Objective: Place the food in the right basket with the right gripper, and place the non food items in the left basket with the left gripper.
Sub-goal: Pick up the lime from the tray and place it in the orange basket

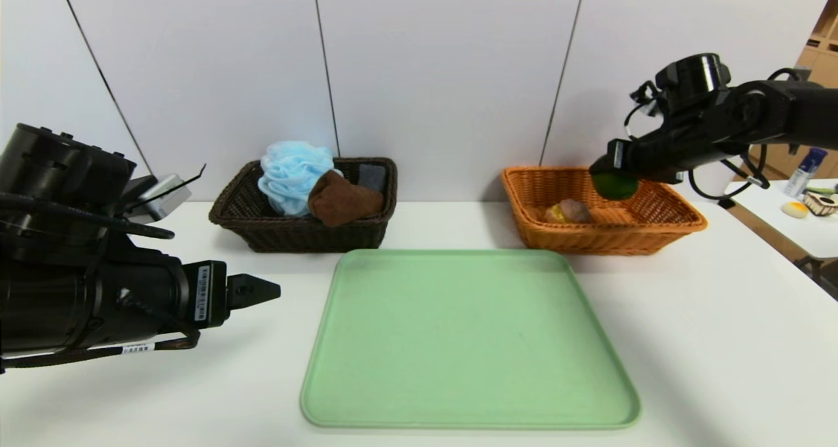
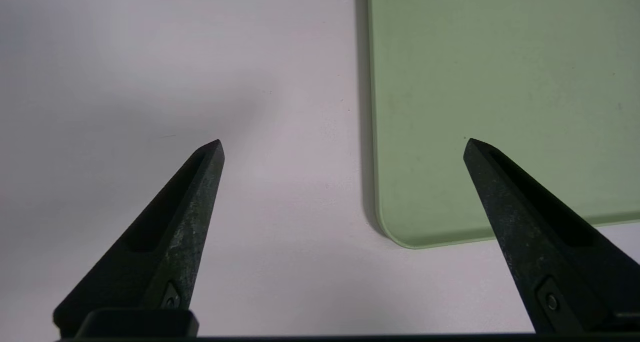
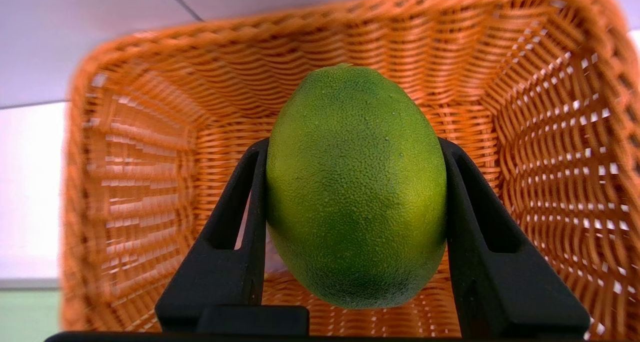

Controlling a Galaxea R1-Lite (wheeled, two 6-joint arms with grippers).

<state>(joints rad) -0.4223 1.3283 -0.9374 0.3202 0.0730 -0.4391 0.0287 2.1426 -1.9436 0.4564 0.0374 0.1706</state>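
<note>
My right gripper (image 1: 612, 172) is shut on the green citrus fruit (image 1: 615, 185) and holds it above the orange wicker basket (image 1: 681, 223); the right wrist view shows the fruit (image 3: 356, 187) clamped between both fingers over the basket (image 3: 140, 172). The pinkish-brown bun (image 1: 568, 211) lies in that basket. The dark brown basket (image 1: 236, 201) holds the blue bath pouf (image 1: 288, 172), the brown rolled towel (image 1: 344, 199) and the dark grey towel (image 1: 372, 175). The bottle is on the side table. My left gripper (image 1: 265, 290) is open and empty over the table left of the tray; its fingers spread wide in its wrist view (image 2: 344, 146).
A light green tray (image 1: 468, 342) lies bare at the table's middle front; its corner shows in the left wrist view (image 2: 500, 81). A side table (image 1: 805, 224) with small items stands at the far right. A white panelled wall stands behind the baskets.
</note>
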